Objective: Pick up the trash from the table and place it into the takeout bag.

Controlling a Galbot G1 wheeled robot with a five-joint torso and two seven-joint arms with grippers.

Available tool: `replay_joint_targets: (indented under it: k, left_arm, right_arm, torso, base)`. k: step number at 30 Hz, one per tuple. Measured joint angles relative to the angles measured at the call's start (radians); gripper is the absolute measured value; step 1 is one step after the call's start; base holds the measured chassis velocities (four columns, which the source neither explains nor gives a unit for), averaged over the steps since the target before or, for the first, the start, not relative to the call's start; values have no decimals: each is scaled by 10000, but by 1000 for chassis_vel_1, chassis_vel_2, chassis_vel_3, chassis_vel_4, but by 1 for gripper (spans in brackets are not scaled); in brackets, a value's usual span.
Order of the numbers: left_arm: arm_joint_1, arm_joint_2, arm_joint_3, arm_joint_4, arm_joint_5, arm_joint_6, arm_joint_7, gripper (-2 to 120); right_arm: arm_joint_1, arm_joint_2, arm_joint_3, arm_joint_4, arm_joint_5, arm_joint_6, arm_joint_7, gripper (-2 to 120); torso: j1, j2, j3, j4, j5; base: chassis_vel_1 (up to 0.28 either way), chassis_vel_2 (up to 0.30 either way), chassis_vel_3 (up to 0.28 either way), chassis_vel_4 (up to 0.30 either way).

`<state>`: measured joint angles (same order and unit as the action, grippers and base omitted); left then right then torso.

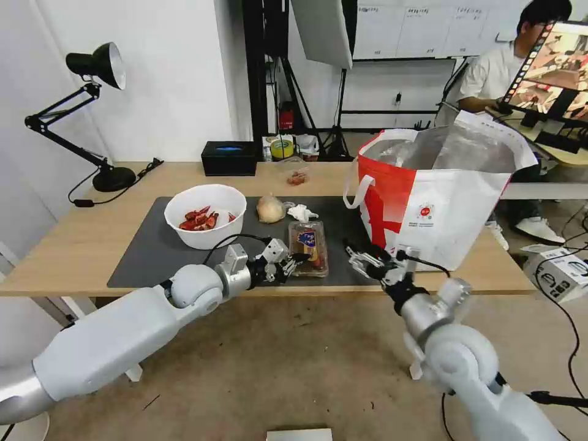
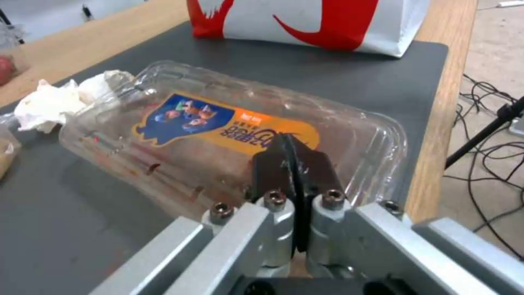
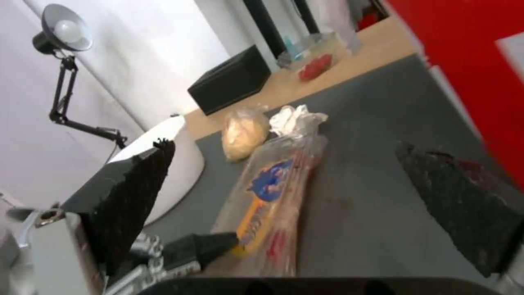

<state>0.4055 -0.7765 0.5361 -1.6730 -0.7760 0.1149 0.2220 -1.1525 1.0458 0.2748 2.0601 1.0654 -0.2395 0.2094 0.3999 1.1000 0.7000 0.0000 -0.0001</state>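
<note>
Left gripper [image 1: 293, 262] sits at the mat's near edge with its jaws pinched together right against the near end of the tomato tray [image 1: 308, 247], though I can't tell if it actually has a grip on the plastic. Right gripper [image 1: 361, 257] hangs wide open with nothing in it, at about 3 o'clock from the tray, just in front of the bag [image 1: 441, 196]. Bowl [image 1: 205, 215] is at the tray's 10 o'clock, with the lump [image 1: 270, 209] and tissue [image 1: 302, 213] around 12, all on the mat [image 1: 153, 251].
</note>
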Motion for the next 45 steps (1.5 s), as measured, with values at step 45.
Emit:
replay_joint_targets:
  k: [45]
  left_arm:
    - [-94,-8,128,85,-247,-255,-143,0]
  right_arm:
    - [5048,1352,-1845,-3489,4772,-4365,4098,100]
  torso:
    - [1,0,0,-1,0]
  base:
    - [0,0,0,0]
